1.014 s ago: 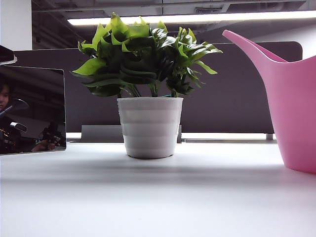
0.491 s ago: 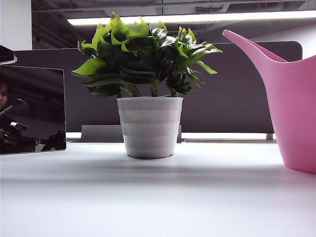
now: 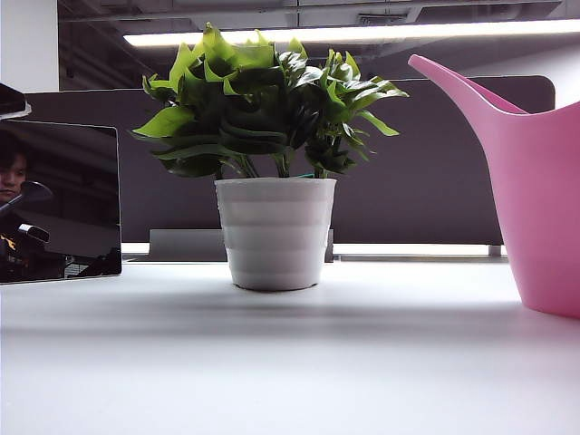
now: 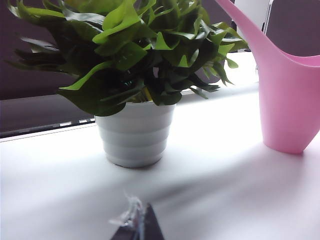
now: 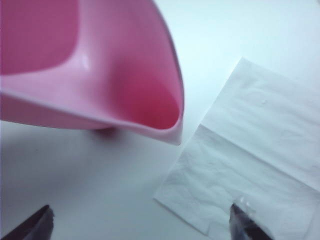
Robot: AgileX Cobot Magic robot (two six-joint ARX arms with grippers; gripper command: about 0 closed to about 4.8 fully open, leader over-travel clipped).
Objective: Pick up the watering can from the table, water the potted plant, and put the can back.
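The watering can (image 3: 544, 199) stands upright on the table (image 3: 290, 372) at the right edge of the exterior view, its spout rising toward the upper middle, well apart from the potted plant (image 3: 272, 154) in the centre. Nothing lifts it, so either the pick-up has not begun or the can is already back; the frames alone do not settle which. The right gripper (image 5: 140, 225) hovers beside the can, fingertips spread wide and empty, with a white paper sheet (image 5: 250, 170) lying beside the can. The left gripper (image 4: 137, 225) sits low before the pot; it is clenched shut.
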